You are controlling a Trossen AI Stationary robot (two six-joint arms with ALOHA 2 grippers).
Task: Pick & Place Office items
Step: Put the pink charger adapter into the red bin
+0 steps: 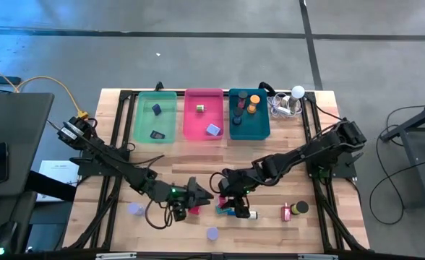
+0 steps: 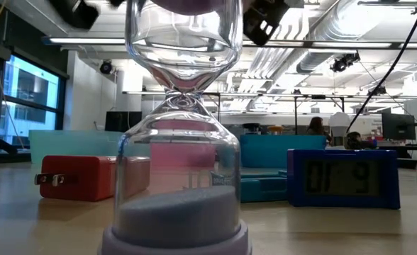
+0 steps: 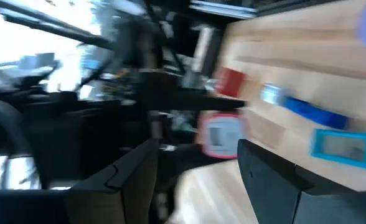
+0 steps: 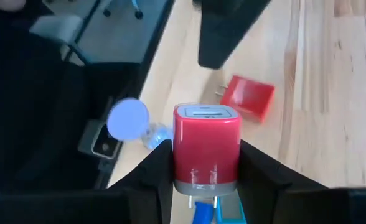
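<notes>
Red charger (image 4: 206, 146) sits clamped in the right hand (image 4: 201, 165), seen by its wrist camera; left hand (image 3: 198, 165) gapes empty.

both arms reach inward, left pincer (image 1: 198, 193) empty, right pincer (image 1: 230, 204) gripping.

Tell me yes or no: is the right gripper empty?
No, in the right wrist view the right gripper has a red charger block clamped between its two dark fingers.

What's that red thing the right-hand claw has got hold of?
Look at the front of the wooden table, where both arms meet. The right gripper is clamped on a red charger block, metal prongs showing, unlike the second red plug lying loose nearby.
</notes>
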